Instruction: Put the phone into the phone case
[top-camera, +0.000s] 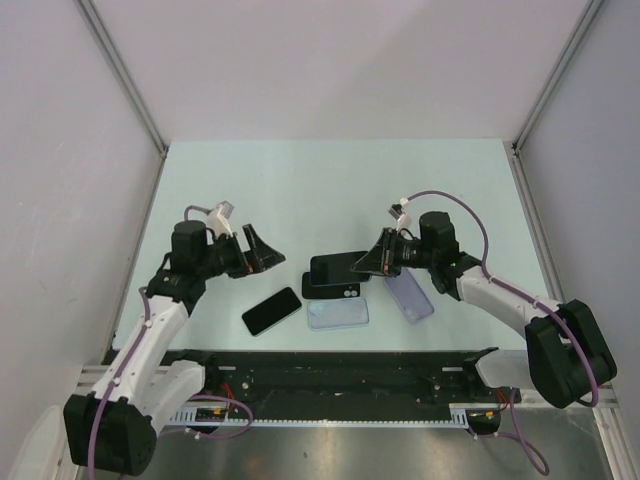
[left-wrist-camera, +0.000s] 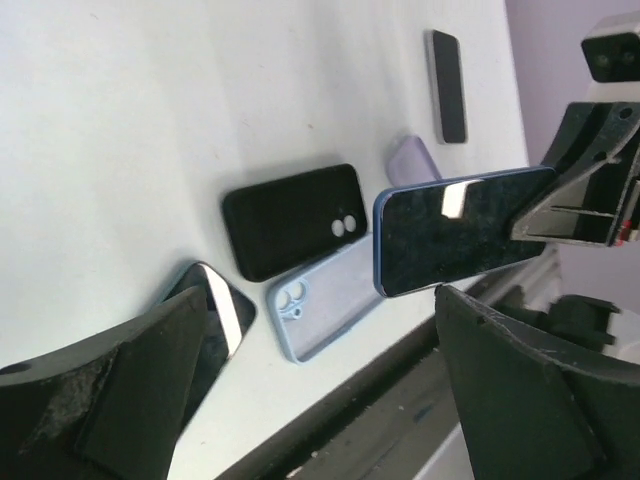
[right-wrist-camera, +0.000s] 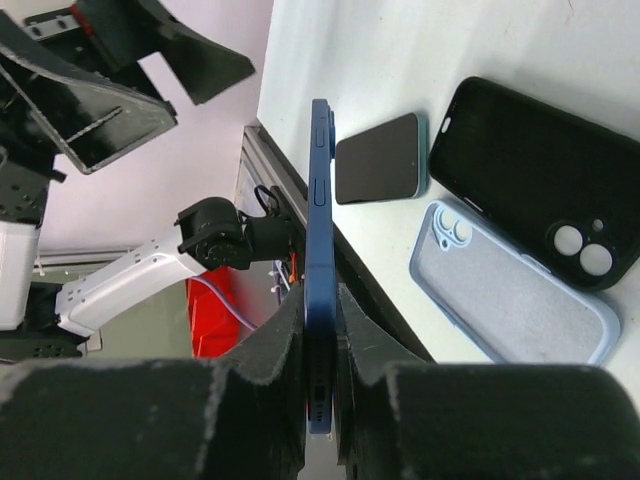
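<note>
Your right tool (right-wrist-camera: 320, 330) pinches the slim blue phone (right-wrist-camera: 320, 180) aloft; your left tool (top-camera: 258, 252) hangs spread. The pale-blue soft case (right-wrist-camera: 515, 300) near the desk (top-camera: 300, 180)'s front edge lies unfilled; insertion remains.

— Where is the held phone (top-camera: 337, 267)?
— In the right claw (top-camera: 368, 260), above the rear case (top-camera: 325, 292). The front case (top-camera: 338, 313) lies just before that one on the worktop (top-camera: 330, 190).
— And beside them?
— Spare phone (top-camera: 271, 311) left, third case (top-camera: 410, 296) right.

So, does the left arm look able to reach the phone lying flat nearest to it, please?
Probably yes: the left gripper hangs open close to that phone, and nothing lies on it or across the way.
</note>
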